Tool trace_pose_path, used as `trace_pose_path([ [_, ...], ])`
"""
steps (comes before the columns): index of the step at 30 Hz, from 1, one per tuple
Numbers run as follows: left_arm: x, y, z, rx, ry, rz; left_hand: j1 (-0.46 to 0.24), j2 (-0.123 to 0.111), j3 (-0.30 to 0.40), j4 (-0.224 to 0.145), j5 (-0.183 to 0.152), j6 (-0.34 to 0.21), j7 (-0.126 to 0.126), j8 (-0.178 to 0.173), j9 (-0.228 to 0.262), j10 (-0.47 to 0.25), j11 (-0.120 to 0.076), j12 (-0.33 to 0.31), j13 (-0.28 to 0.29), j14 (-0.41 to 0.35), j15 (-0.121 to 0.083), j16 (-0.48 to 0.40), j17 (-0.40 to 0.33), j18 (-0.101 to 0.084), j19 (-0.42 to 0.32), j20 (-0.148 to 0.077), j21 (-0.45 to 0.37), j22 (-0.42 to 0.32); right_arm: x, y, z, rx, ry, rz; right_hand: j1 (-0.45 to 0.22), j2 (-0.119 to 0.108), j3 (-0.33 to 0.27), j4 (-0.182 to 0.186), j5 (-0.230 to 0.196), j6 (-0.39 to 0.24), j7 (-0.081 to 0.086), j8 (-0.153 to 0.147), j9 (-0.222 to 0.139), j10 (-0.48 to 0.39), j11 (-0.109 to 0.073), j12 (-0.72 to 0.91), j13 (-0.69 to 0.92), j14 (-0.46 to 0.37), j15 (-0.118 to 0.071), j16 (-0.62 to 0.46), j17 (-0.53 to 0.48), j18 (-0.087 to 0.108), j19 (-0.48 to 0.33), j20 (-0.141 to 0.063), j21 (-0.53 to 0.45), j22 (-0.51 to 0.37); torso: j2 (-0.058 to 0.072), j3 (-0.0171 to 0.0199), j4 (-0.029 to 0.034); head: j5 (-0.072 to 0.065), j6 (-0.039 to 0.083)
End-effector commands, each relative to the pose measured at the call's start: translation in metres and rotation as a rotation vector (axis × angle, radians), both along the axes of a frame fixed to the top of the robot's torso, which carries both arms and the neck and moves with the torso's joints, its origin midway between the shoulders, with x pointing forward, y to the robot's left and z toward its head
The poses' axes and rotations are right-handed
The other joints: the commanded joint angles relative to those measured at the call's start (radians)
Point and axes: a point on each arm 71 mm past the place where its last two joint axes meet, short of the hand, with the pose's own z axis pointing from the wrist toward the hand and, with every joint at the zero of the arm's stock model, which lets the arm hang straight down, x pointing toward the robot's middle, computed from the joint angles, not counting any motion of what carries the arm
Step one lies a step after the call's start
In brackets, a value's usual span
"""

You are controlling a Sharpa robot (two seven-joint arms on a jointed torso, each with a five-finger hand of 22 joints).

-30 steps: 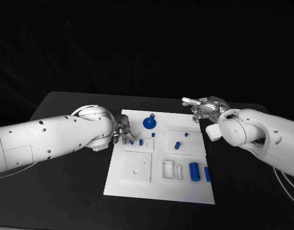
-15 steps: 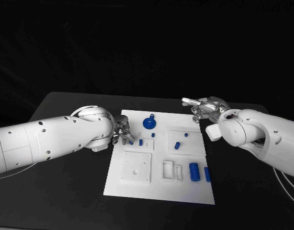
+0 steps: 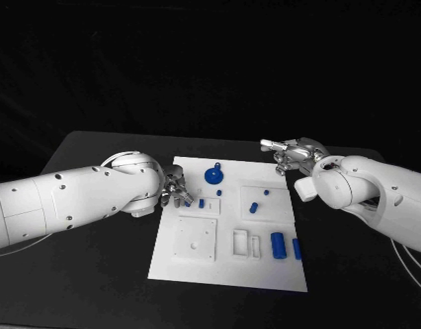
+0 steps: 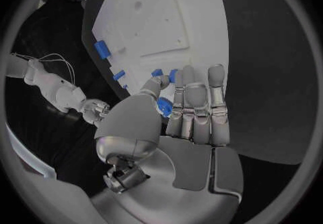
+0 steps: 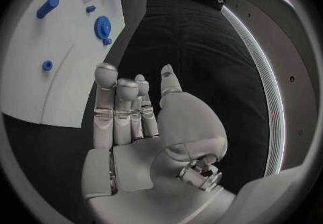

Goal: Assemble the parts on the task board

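Note:
The white task board lies mid-table with several blue parts on it: a round disc, a short peg, an oblong piece, a thick cylinder and a slim one. My left hand is at the board's left edge. In the left wrist view a small blue part lies on the board beyond its thumb and straight fingers. My right hand hovers off the board's far right corner, fingers straight and holding nothing. The disc also lies ahead of it.
The board carries a raised square plate near its left side and narrow rectangular slots beside the thick cylinder. Black table surrounds the board on all sides. Both white arms reach in over the table's left and right.
My left hand's fingertips have shifted very slightly at the board's left edge. The right hand and the parts on the board have stayed where they were.

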Motion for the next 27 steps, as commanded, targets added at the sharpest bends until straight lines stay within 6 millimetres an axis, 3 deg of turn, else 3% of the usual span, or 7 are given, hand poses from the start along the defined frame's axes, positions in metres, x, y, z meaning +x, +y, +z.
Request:
trace_pose_path([
  [1, -0.0017, -0.0022, -0.0029, 0.003, 0.01, -0.015, 0.008, -0.001, 0.145, -0.141, 0.002, 0.003, -0.005, 0.004, -0.002, 0.107, -0.065, -0.005, 0.001, -0.002, -0.007, -0.005, 0.001, 0.007, 0.003, 0.0, -0.003, 0.021, -0.0003, 0.0019, 0.0004, -0.003, -0.003, 0.02, 0.003, 0.009, 0.002, -0.007, 0.001, 0.001, -0.001, -0.002, -0.001, -0.003, -0.004, 0.003, -0.001, -0.001, 0.001, 0.006, -0.001, 0.012, 0.031, 0.004, 0.002, 0.052, 0.0, 0.0, -0.0003, 0.0, -0.001],
  [27, 0.0006, -0.0051, -0.0113, 0.024, 0.03, -0.001, 0.014, 0.012, 0.139, -0.138, -0.034, -0.006, -0.002, -0.001, -0.006, 0.107, -0.065, -0.004, 0.005, 0.003, -0.006, -0.012, 0.002, 0.007, 0.009, 0.0, -0.008, 0.02, -0.0018, 0.0044, 0.001, 0.0, 0.0, 0.031, 0.002, 0.009, 0.0, -0.006, 0.001, 0.001, 0.0, -0.002, -0.001, -0.004, -0.004, 0.002, -0.002, -0.002, 0.001, 0.005, -0.002, 0.012, 0.031, 0.004, 0.0, 0.052, 0.0, 0.0002, -0.0004, -0.008, -0.004],
])
